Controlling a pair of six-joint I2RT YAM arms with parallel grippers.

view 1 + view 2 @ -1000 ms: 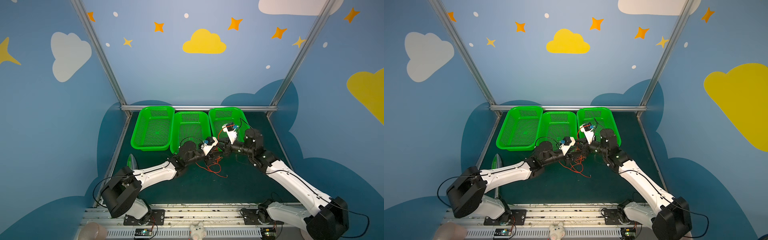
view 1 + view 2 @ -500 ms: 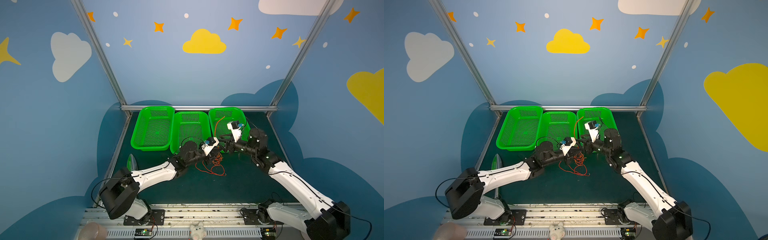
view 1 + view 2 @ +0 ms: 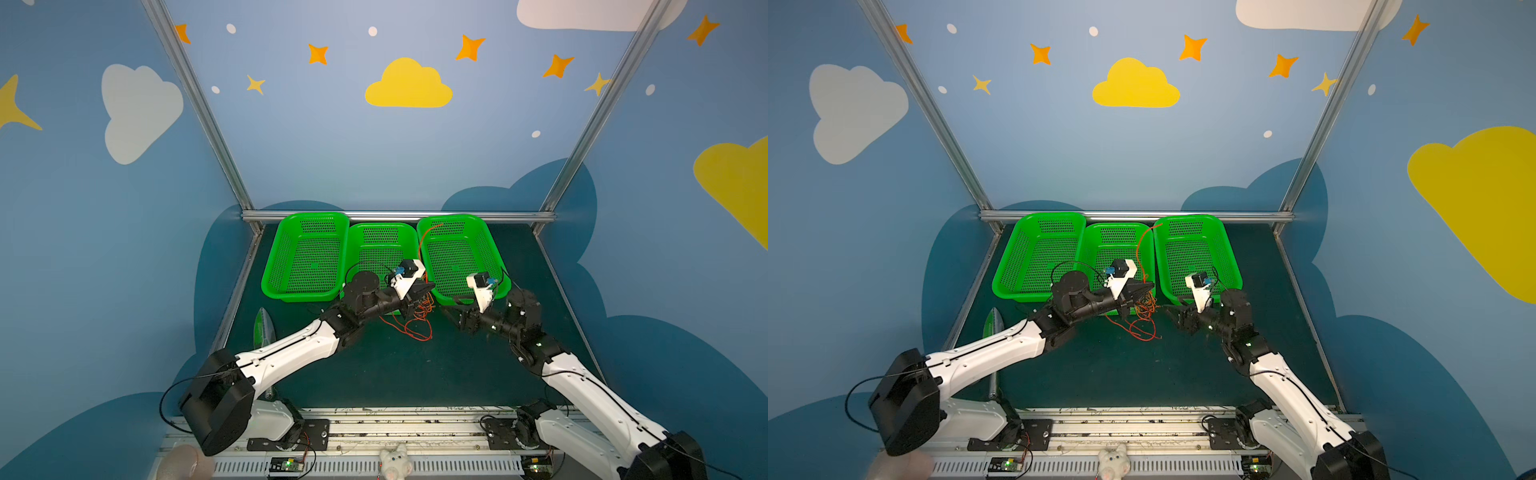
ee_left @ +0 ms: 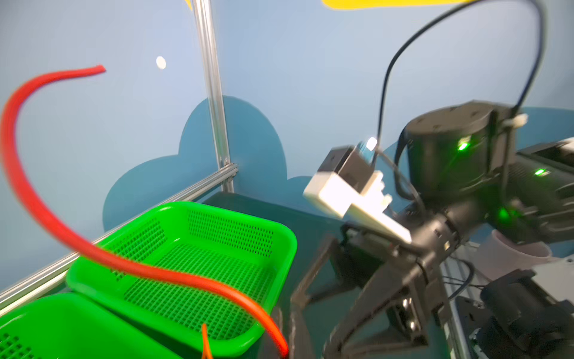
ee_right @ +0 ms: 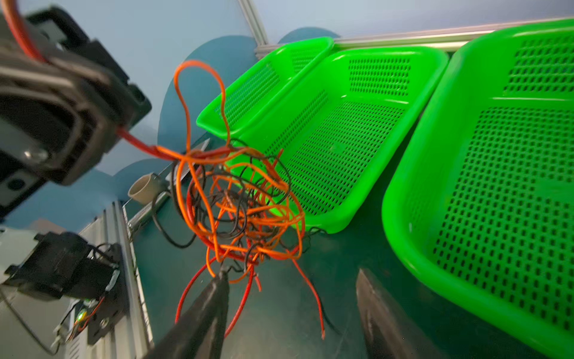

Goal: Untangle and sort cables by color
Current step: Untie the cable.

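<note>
Clamping red cable (image 5: 136, 143), left gripper (image 5: 115, 130); right gripper (image 5: 292, 275) apart; black strands (image 5: 161, 231) only right-wrist view.

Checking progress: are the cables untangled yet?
No, tangled: red, orange and black cables form one knotted clump, hanging by a red strand from the shut left gripper.

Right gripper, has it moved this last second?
Yes. The right gripper has pulled back from the near rim of the right basket, toward the front rail.
</note>
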